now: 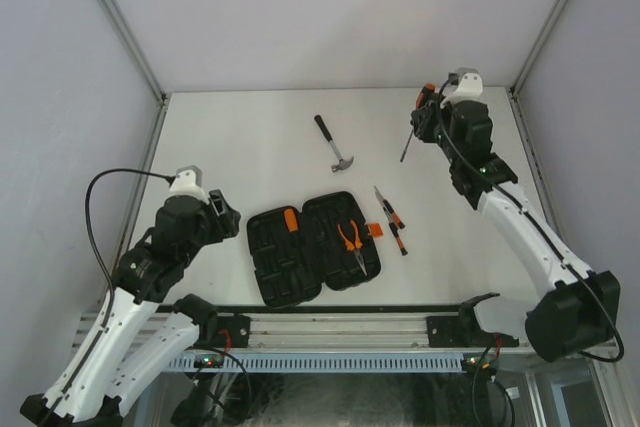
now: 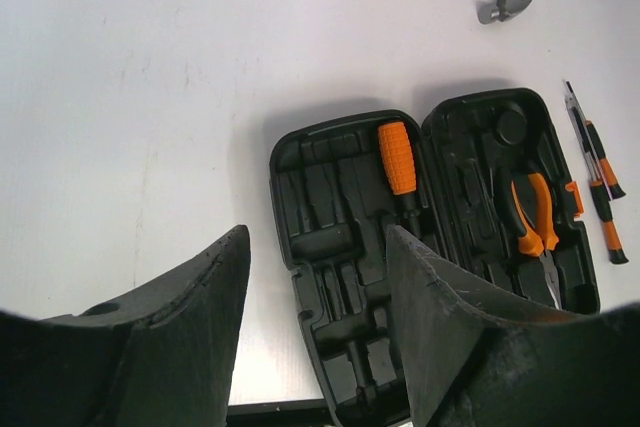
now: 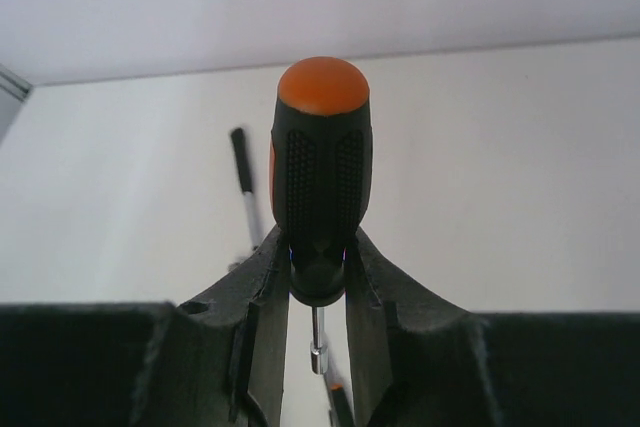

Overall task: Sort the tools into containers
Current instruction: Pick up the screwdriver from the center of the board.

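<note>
White table [image 1: 250, 147], open black tool case [image 1: 313, 248] lay at six o'clock, hammer [image 1: 333, 144] toward twelve, two slim screwdrivers [image 1: 392, 219] at the case's three o'clock.

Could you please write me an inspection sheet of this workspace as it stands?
Surface: white table, no spills seen.
Job's things: tool case open flat, pliers and an orange-handled driver in its slots; hammer and two slim screwdrivers loose on the table.
Clutter: nothing seen.
Grippers: left gripper open, empty, beside the case; right gripper shut on a screwdriver.
Cables: black cable loops off the left arm.
Surroundings: plain walls, metal frame posts.
</note>
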Available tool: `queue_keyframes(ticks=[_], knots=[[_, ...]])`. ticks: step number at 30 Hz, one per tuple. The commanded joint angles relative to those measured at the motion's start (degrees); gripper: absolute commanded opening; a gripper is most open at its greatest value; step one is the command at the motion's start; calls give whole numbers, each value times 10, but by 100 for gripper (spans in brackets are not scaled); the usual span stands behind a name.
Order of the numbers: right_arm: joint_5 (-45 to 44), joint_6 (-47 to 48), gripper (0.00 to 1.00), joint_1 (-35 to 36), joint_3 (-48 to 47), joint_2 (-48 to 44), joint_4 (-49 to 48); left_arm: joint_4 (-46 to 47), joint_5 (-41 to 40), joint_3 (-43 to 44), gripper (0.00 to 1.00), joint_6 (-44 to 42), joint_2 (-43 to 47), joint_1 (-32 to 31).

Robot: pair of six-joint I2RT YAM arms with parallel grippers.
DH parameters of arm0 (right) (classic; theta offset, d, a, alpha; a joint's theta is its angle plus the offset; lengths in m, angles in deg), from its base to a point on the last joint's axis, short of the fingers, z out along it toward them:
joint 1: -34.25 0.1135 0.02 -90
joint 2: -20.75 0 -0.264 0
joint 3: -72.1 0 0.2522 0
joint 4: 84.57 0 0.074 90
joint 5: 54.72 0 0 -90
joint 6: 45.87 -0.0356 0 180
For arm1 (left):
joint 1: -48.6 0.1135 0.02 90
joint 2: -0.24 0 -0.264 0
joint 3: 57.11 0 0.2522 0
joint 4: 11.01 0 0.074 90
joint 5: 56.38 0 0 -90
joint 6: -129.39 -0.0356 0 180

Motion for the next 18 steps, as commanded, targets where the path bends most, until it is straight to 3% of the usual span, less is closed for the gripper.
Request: queue_keyframes(ticks=[1,6,14,18], knots=[[-43,10,0,56,42,-63,-139,22,-22,-10,62,-2,18,2],[23,47,0,120,81,-107,-183,26,-20,-13,65,-2,28,2],[29,146,0,218,156,-170,-227,33,-18,-21,69,2,72,2],[60,270,0,278,217,-208,-268,37,7,-14,69,-5,71,2]])
